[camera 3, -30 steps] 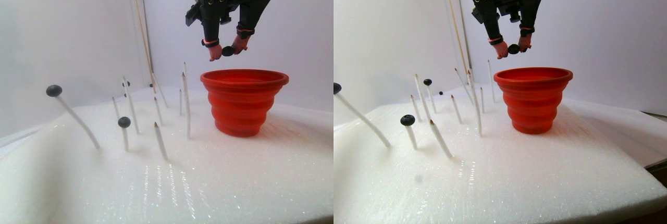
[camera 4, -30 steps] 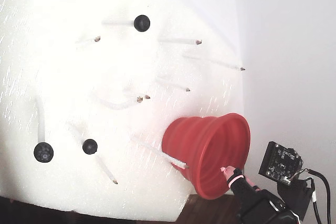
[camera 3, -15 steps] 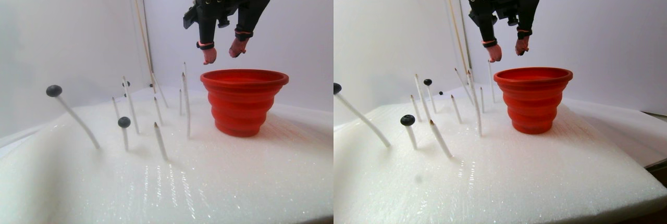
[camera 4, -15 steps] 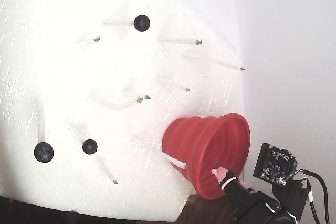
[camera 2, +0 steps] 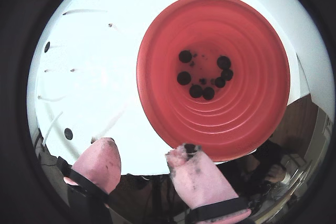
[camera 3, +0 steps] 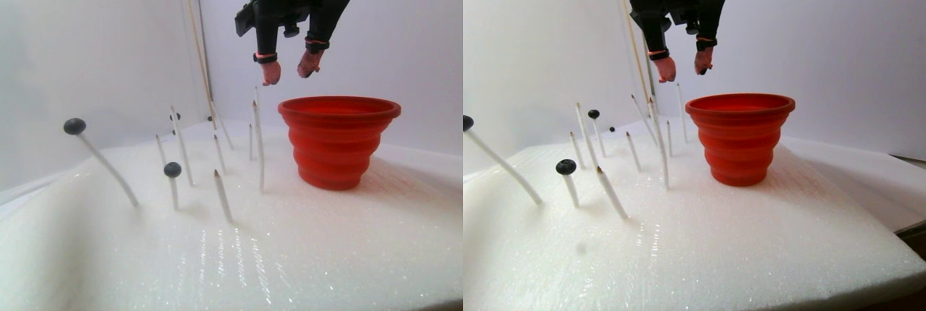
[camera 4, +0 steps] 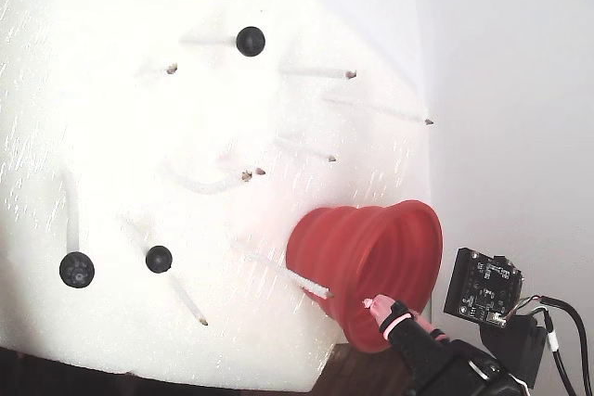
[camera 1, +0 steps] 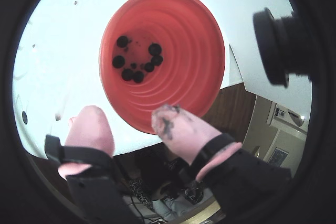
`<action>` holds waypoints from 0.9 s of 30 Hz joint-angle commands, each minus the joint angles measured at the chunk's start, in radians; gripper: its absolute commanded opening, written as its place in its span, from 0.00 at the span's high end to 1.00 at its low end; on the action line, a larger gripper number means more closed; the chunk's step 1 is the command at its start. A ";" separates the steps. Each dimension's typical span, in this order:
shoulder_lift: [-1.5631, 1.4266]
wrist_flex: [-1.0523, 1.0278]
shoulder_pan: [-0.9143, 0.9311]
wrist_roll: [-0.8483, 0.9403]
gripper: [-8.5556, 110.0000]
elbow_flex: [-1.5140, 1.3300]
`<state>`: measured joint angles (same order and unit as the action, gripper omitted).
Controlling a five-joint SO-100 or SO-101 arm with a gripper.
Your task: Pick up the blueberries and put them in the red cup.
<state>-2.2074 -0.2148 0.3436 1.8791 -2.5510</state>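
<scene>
The red cup (camera 3: 336, 145) stands upright on the white foam, and both wrist views look down into it (camera 1: 194, 51) (camera 2: 252, 77). Several blueberries (camera 1: 137, 64) (camera 2: 202, 77) lie at its bottom. Other blueberries sit on white stick tips: two at the left of the stereo pair view (camera 3: 74, 126) (camera 3: 172, 170), and three in the fixed view (camera 4: 250, 41) (camera 4: 77, 269) (camera 4: 159, 259). My gripper (camera 3: 288, 74) hangs open and empty, above and just left of the cup's rim. In both wrist views its pink fingertips (camera 1: 127, 116) (camera 2: 142, 149) are apart, with nothing between them.
Several bare white sticks with brown tips (camera 3: 221, 194) stand tilted in the foam slab (camera 3: 325, 246), left of the cup. A thin wooden rod (camera 3: 194, 36) rises at the back. The slab's edge (camera 4: 316, 373) runs close to the cup.
A second ago the gripper held a blueberry over the cup's rim. It opened, the berry is gone from the fingers, and the gripper has moved left and slightly up in the stereo pair view.
</scene>
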 commanded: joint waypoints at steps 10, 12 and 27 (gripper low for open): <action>-0.164 -0.078 -0.084 -0.029 0.78 0.025; -0.179 -0.097 -0.100 -0.035 0.78 0.023; -0.288 -0.196 -0.195 -0.054 0.78 -0.043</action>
<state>-2.4206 -0.4019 0.1641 1.8316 -2.6170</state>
